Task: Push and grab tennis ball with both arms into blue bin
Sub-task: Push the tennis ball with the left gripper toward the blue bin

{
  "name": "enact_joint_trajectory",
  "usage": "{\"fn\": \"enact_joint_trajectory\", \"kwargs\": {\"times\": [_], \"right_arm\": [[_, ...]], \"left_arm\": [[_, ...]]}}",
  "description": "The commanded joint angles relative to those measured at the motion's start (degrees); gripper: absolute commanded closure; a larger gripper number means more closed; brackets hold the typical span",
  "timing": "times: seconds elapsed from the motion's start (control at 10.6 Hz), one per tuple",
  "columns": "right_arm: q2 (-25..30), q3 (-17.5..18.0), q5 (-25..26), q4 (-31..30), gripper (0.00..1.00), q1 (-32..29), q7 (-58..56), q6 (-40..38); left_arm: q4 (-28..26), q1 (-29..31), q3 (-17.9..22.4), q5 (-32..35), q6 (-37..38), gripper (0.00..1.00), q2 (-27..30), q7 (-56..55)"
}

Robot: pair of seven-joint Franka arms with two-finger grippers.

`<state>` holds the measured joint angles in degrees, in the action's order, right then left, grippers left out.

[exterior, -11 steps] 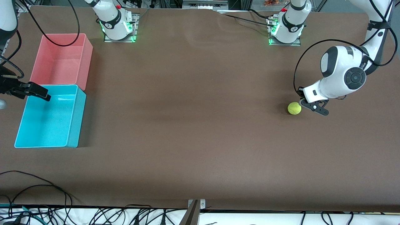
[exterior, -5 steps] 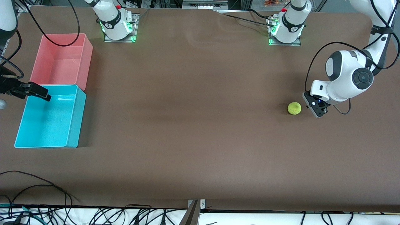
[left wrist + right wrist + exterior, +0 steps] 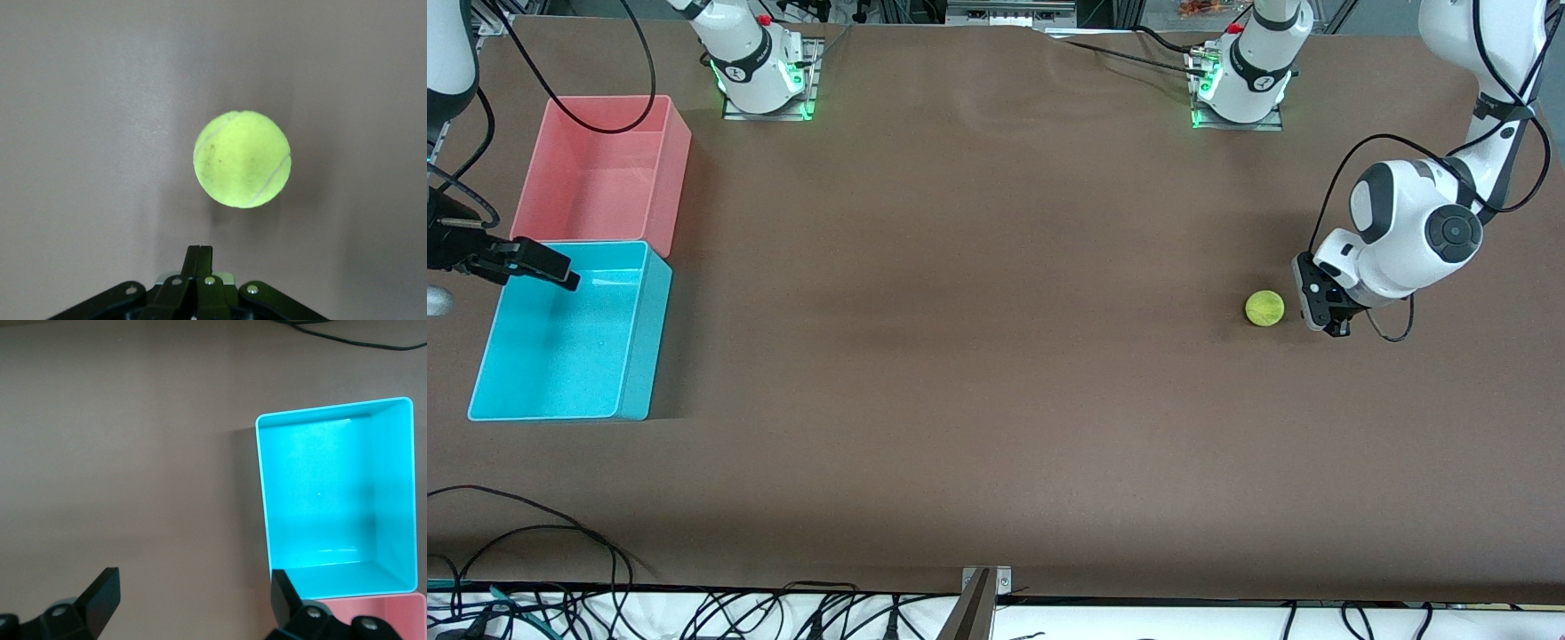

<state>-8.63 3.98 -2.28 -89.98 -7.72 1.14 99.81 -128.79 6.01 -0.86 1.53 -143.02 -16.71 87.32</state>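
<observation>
We see the left gripper (image 3: pixel 1325 311) pinched tight on nothing, low at the table, with the tennis ball (image 3: pixel 1264 308) just beside its tips and apart from them. The waiting right gripper (image 3: pixel 525 262) spreads wide over the blue bin (image 3: pixel 636 356), with the pink bin (image 3: pixel 671 178) adjoining. We read no writing anywhere.

A wide brown matte tabletop (image 3: pixel 978 356) under even light; tangled black cables (image 3: pixel 694 613) along its near edge.
</observation>
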Motion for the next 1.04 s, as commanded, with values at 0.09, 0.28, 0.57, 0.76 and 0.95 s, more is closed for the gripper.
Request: {"fn": "enact_joint_trajectory", "kwargs": {"times": [0.09, 0.28, 0.57, 0.76, 0.95], "right_arm": [[-0.4, 0.1, -1.5, 0.9, 0.0, -0.3, -0.7, -1.0], [-0.4, 0.1, -1.5, 0.9, 0.0, -0.3, -0.5, -1.0], [-0.4, 0.1, -1.6, 0.9, 0.0, -0.5, -0.5, -1.0], [-0.4, 0.1, -1.7, 0.9, 0.0, -0.4, -0.5, -1.0], [-0.4, 0.1, -1.7, 0.9, 0.0, -0.4, -0.4, -1.0]], "left_arm": [[-3.0, 1.3, 0.1, 0.6, -2.9, 1.0, -1.6, 2.7], [-3.7, 1.3, 0.1, 0.3, -3.8, 1.0, -2.1, 2.3], [-3.8, 0.9, 0.1, 0.1, -4.1, 1.0, -2.3, 0.9], [-3.8, 0.4, 0.1, 0.1, -4.2, 1.0, -2.9, -1.4], [-3.6, -2.3, -0.1, 0.1, -5.5, 1.0, -3.8, -6.7]]}}
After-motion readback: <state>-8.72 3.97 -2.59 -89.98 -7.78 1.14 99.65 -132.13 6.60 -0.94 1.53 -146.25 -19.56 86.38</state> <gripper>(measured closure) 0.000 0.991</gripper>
